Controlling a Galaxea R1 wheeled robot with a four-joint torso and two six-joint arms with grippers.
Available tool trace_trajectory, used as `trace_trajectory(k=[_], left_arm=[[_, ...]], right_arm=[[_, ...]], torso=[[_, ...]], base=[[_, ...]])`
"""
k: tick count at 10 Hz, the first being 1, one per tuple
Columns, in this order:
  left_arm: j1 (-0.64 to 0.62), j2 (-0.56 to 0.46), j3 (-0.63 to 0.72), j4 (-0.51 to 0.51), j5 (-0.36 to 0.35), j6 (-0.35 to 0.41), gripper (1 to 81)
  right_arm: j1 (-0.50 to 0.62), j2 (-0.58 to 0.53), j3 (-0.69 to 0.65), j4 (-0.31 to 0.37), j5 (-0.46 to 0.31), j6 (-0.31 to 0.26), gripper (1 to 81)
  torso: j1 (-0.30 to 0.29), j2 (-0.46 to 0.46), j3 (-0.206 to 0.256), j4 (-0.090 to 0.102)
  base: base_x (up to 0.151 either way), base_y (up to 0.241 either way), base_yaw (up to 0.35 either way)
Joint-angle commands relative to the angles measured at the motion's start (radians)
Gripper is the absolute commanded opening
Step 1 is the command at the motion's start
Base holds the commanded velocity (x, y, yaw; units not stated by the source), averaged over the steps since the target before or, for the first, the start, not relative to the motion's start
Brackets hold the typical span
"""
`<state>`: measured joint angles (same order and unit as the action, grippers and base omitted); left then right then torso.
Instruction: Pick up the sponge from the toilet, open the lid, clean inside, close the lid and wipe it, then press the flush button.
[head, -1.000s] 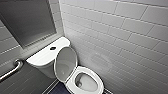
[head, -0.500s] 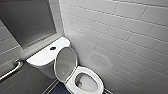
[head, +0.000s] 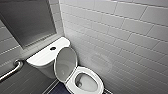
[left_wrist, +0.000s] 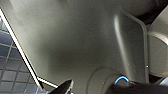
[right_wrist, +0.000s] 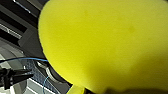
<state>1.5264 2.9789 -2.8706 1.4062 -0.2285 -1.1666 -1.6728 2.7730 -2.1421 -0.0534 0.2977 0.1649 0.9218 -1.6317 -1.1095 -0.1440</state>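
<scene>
The white toilet (head: 98, 79) stands in the corner in the head view, its bowl open to the camera. Its oval lid (head: 65, 62) is raised and leans back against the boxy tank (head: 41, 57). On the flat tank top sits the small dark flush button (head: 52, 48). The bright yellow sponge (right_wrist: 107, 42) looms large right in front of the right wrist camera, with my right gripper shut on it. In the left wrist view a smooth grey surface (left_wrist: 75, 42) lies close by, beside dark tiled floor (left_wrist: 11, 75); nothing is held there.
A white tiled wall (head: 125, 37) runs close along the toilet's right side. A metal grab bar (head: 12, 70) is fixed to the wall left of the tank, below a dark framed panel (head: 27, 22). Dark floor (head: 58, 89) shows to the left of the bowl.
</scene>
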Motion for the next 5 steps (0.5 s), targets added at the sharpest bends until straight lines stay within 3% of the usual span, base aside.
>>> trace_trajectory(k=[1, 2, 3, 5], left_arm=[[0.042, 0.069, -0.012, -0.568, 0.181, 0.536, 81.1], [0.042, 0.078, -0.01, -0.717, 0.184, 0.706, 81.1], [0.035, 0.088, -0.006, -0.812, 0.217, 0.828, 81.1], [0.006, 0.098, 0.023, -0.971, 0.293, 1.013, 81.1]], right_arm=[[-0.025, -0.008, -0.001, -0.022, -0.072, -0.001, 1.0], [-0.026, -0.008, -0.005, -0.022, -0.072, -0.001, 1.0], [-0.028, -0.007, -0.013, -0.022, -0.071, -0.001, 1.0], [-0.028, 0.001, -0.031, -0.017, -0.071, -0.001, 1.0]], torso=[[0.0, 0.0, 0.0, 0.0], [0.0, 0.0, 0.0, 0.0], [0.0, 0.0, 0.0, 0.0], [0.0, 0.0, 0.001, 0.0]], base=[[0.0, 0.0, 0.0], [0.0, 0.0, 0.0], [0.0, 0.0, 0.0], [0.0, 0.0, 0.0]])
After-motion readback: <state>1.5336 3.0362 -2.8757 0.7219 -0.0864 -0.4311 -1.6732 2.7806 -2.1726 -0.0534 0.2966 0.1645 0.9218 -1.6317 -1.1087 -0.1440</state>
